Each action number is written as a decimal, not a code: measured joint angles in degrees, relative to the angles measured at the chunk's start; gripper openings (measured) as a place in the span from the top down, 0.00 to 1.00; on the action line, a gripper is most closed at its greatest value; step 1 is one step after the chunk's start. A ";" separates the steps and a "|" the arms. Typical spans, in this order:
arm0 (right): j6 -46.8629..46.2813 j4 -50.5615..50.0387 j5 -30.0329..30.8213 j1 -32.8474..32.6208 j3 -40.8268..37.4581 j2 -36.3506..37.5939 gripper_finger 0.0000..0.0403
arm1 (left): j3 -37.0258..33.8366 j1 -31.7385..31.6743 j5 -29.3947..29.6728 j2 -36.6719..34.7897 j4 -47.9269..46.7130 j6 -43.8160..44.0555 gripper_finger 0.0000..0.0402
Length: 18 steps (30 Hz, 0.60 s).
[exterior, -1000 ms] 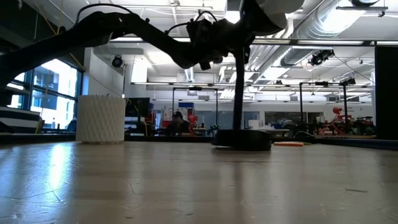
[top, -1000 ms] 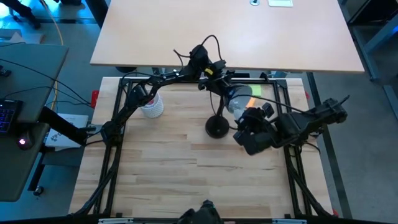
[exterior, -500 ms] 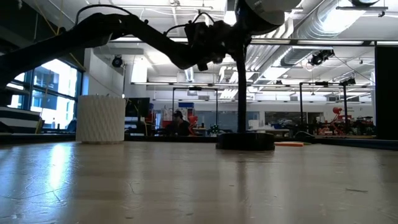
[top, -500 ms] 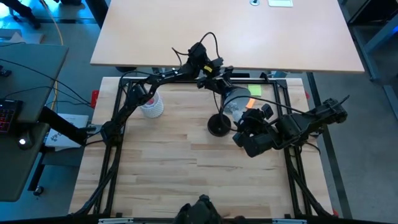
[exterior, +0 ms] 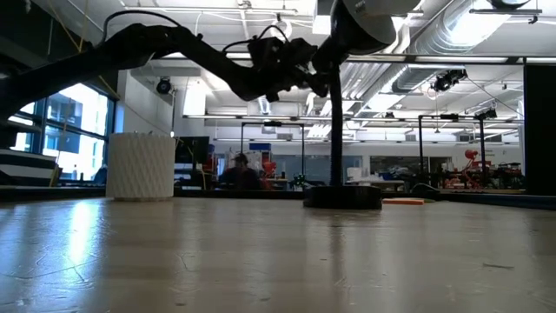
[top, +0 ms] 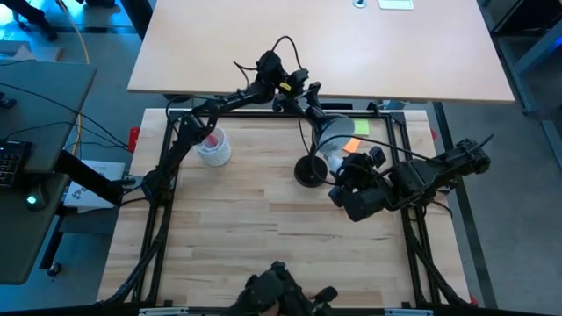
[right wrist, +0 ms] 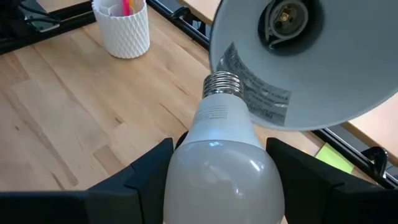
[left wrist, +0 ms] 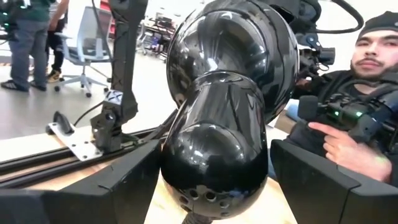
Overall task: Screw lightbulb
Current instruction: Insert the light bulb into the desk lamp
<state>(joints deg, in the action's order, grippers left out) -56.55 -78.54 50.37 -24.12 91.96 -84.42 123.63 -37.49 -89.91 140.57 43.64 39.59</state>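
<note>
While the right gripper (right wrist: 217, 163) clasps the lightbulb (right wrist: 219, 148) by its white globe, the silvery screw base points toward the lamp shade (right wrist: 311, 62), just beside its rim and apart from the empty socket (right wrist: 285, 14) inside. Left gripper (left wrist: 214, 180) stands with fingers spread on either side of the black lamp head (left wrist: 227, 93), behind the shade at the far edge of the table (top: 228, 219); no contact is visible. White cup (top: 213, 147) stands well apart, toward the left arm's side.
</note>
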 joint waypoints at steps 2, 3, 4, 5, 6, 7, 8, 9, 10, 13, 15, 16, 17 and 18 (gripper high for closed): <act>0.01 0.00 0.24 0.00 0.00 0.00 0.44 | 0.26 0.04 -0.01 0.00 -0.06 -0.09 0.26; 0.02 -0.01 0.24 -0.01 0.00 0.00 0.44 | 0.28 -0.16 -0.04 0.00 -0.04 -0.10 0.26; 0.04 -0.02 0.21 -0.02 0.00 0.00 0.44 | 0.30 -0.54 -0.04 0.00 0.02 -0.19 0.26; 0.18 -0.01 0.21 -0.02 0.00 0.00 0.44 | 0.33 -1.07 -0.04 0.00 0.12 -0.19 0.26; 0.70 -0.02 0.21 -0.02 0.00 0.00 0.44 | 0.33 -1.79 -0.04 0.00 0.51 -0.05 0.26; 1.13 -0.02 0.19 -0.02 0.00 0.00 0.44 | 0.33 -2.52 -0.04 -0.06 0.68 0.50 0.26; 1.44 -0.02 0.19 -0.02 0.00 0.00 0.44 | 0.33 -3.10 -0.03 -0.15 0.68 0.96 0.26; 1.49 -0.02 0.19 -0.02 0.00 0.00 0.44 | 0.33 -3.61 -0.04 -0.23 0.71 1.38 0.26; 1.53 -0.02 0.19 -0.02 0.00 0.00 0.44 | 0.36 -4.19 -0.03 -0.30 0.79 1.60 0.26; 2.53 -0.02 0.17 -0.02 0.00 0.00 0.44 | 0.37 -5.53 0.06 -0.89 0.49 1.75 0.26; 2.61 -0.01 0.16 -0.02 0.00 0.03 0.44 | 0.37 -6.49 0.36 -1.66 -0.23 1.79 0.26; 2.86 0.00 0.11 -0.02 0.00 0.09 0.44 | 0.37 -6.81 0.68 -2.07 -0.54 1.80 0.26; 3.26 0.00 0.13 -0.04 0.00 0.22 0.44 | 0.37 -7.09 0.94 -2.70 -0.60 1.84 0.26; 4.34 0.02 0.11 -0.26 0.00 0.55 0.44 | 0.37 -7.32 1.28 -3.37 -0.80 2.20 0.26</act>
<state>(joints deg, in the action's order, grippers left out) -52.21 -78.52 50.48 -24.38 91.96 -83.87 124.01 -44.81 -88.63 137.21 42.84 41.79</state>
